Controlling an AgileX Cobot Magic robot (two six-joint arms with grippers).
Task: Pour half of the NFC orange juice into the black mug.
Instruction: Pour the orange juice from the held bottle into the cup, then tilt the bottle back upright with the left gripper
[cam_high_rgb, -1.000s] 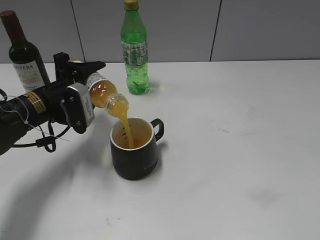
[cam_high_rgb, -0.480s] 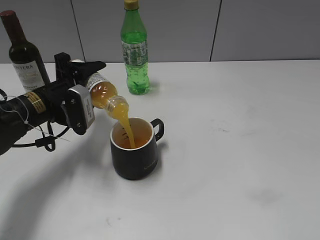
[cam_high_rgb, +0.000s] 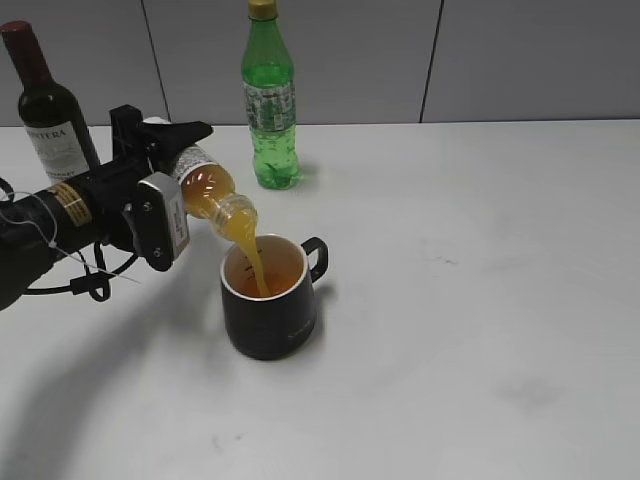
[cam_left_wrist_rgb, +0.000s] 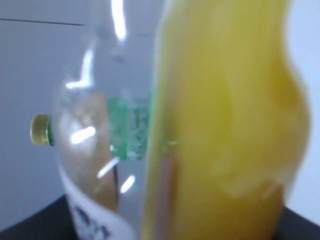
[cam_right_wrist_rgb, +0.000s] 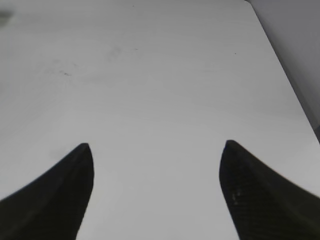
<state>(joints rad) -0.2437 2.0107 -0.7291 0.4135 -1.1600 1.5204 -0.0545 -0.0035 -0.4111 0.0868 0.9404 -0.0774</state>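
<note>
My left gripper (cam_high_rgb: 172, 165) is shut on the NFC orange juice bottle (cam_high_rgb: 210, 188), tilted with its open neck down to the right over the black mug (cam_high_rgb: 270, 300). A stream of orange juice runs from the neck into the mug, which holds orange liquid. The mug stands upright on the white table, handle to the back right. In the left wrist view the bottle (cam_left_wrist_rgb: 225, 125) fills the frame, blurred, orange liquid on the right. My right gripper (cam_right_wrist_rgb: 156, 147) is open and empty over bare table; it does not show in the exterior view.
A tall green soda bottle (cam_high_rgb: 269, 100) stands at the back behind the mug; it also shows through the clear bottle in the left wrist view (cam_left_wrist_rgb: 125, 130). A dark wine bottle (cam_high_rgb: 45, 105) stands at the back left. The white table (cam_high_rgb: 480, 300) ends at a grey wall.
The bottle stays tilted over the mug and the juice keeps running. The gripper and mug have not visibly moved.
</note>
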